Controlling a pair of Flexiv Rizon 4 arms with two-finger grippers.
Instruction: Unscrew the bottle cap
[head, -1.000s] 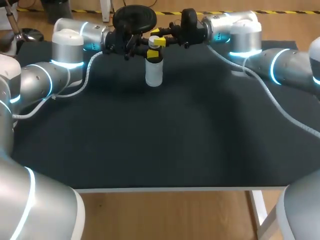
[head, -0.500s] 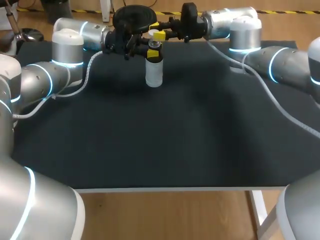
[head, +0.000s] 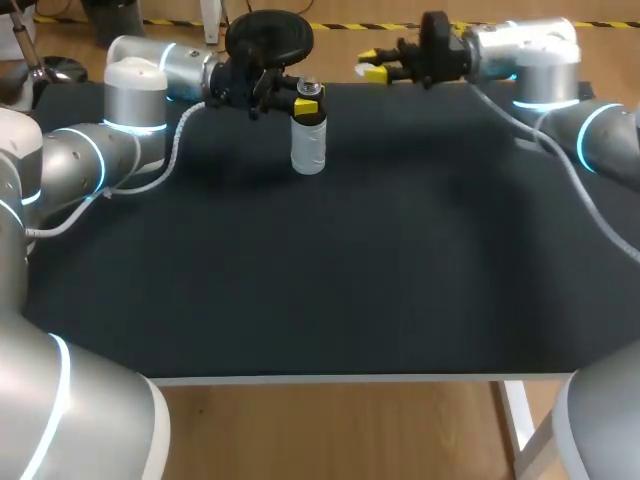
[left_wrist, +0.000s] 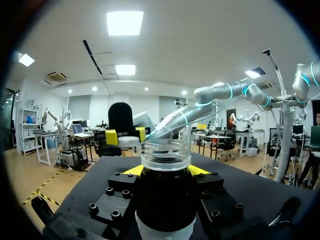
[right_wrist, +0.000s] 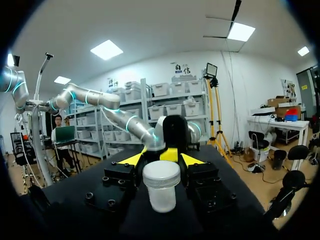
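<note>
Bottle (head: 308, 143) is standing upright on the black table (head: 330, 270), long axis straight up and down, mouth pointing at the ceiling. It sits toward the far edge, a bit left of the middle in the head view. The lower body looks pale or clear there. In the left wrist view the part inside the grip looks dark, and the clear threaded neck is bare and open on top, so the cap is already off.

The left gripper (head: 303, 103) comes in sideways from the left arm (head: 135, 95) and is clamped on the bottle just under the neck. In the left wrist view you can see a yellow tip on each side of it, both pressed against the bottle.

The cap (right_wrist: 161, 181) is with the right gripper (head: 373, 70). The right wrist view shows it as a white, roundish lid pinched between the two fingers, flat top facing up. That gripper is up by the far edge of the table, well apart from the bottle and off to its right, with the right arm (head: 545, 65) coming in from the far right corner.

The surface is a plain dark matte top with a light edge along the near side. A white cable (head: 178, 148) hangs off the left arm over the table, and there's another one off the right arm.
</note>
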